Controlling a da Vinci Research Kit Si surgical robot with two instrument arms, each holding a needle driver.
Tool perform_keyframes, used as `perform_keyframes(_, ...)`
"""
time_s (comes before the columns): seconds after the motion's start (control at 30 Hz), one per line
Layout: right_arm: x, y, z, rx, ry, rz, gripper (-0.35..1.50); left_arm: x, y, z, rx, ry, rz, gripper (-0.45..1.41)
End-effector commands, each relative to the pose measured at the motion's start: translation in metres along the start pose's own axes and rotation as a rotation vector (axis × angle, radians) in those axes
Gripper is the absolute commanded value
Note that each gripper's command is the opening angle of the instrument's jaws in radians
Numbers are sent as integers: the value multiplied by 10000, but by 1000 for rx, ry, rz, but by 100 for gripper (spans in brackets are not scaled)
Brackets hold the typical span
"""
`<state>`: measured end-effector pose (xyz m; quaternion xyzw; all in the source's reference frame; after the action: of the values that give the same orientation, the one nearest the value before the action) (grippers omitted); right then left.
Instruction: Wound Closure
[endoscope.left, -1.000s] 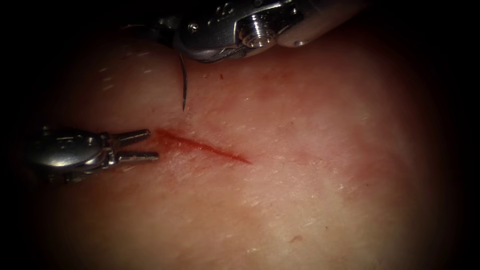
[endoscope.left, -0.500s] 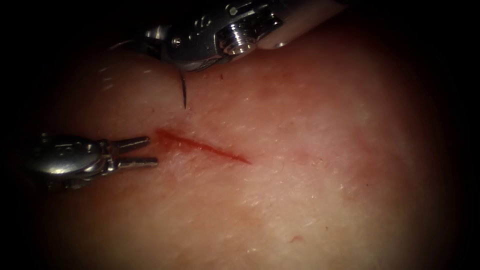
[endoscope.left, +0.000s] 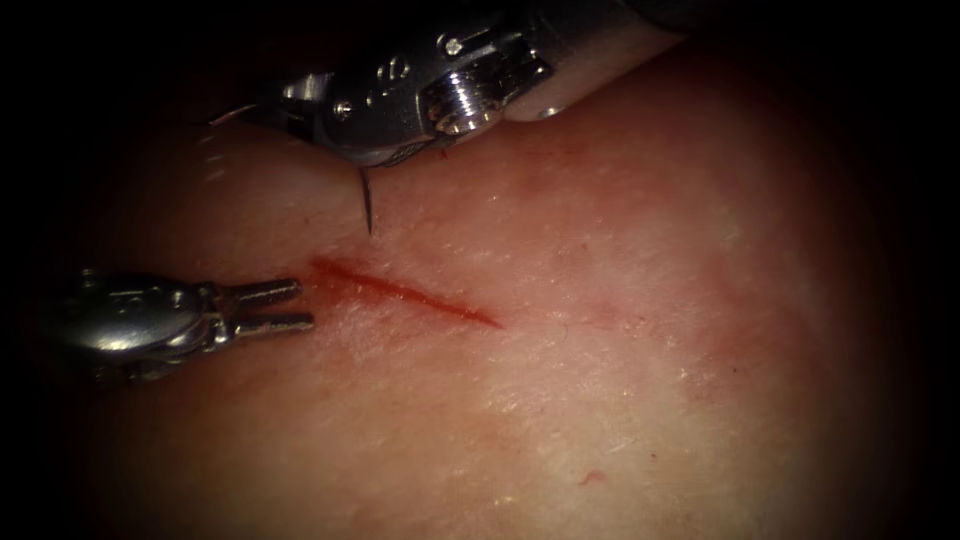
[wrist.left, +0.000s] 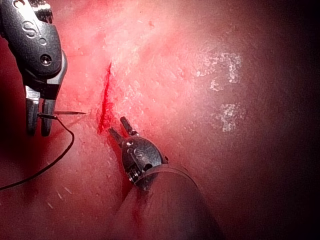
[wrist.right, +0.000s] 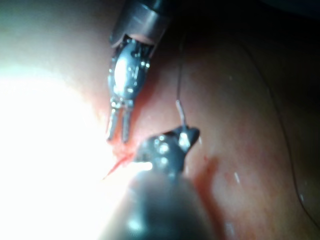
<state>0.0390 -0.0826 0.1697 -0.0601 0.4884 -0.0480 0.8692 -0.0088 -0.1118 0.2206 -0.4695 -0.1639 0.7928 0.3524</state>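
Note:
The cut (endoscope.left: 405, 292) is a short red slit in the tissue (endoscope.left: 600, 380). My right tool (endoscope.left: 380, 152) comes in over its far side, jaws shut on the curved needle (endoscope.left: 367, 205) near the thread end. The needle's tip points down at the tissue just above the cut's left end; I cannot tell whether it touches. In the left wrist view the needle (wrist.left: 67, 114) sticks out of the right tool (wrist.left: 39, 120) toward the cut (wrist.left: 106, 100), with black thread (wrist.left: 55, 157) trailing behind. My left tool (endoscope.left: 296, 306) lies at the cut's left end, jaws slightly open, holding nothing.
Red fluid stains the tissue around the cut. A small red mark (endoscope.left: 592, 477) sits toward the near edge. In the right wrist view the left tool (wrist.right: 118, 134) stands beside my right tool (wrist.right: 167, 147), and thread (wrist.right: 287, 135) runs across the tissue.
The right tool has moved left and lower, bringing the needle tip down closer to the tissue, with less of the needle showing. The left tool has stayed almost still.

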Motion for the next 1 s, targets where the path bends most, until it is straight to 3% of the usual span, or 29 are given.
perform_keyframes(0.03, 4, -10, 6, 3, 1, -3, -35, -6, 16, 8, -5, 0, -6, 19)
perform_keyframes(0.63, -3, -25, 10, 17, -19, -42, -35, -8, 16, 5, -7, -6, -10, 15)
perform_keyframes(1.0, 1, -53, 13, 37, -24, -71, -35, -9, 16, 5, -6, -5, -16, 14)
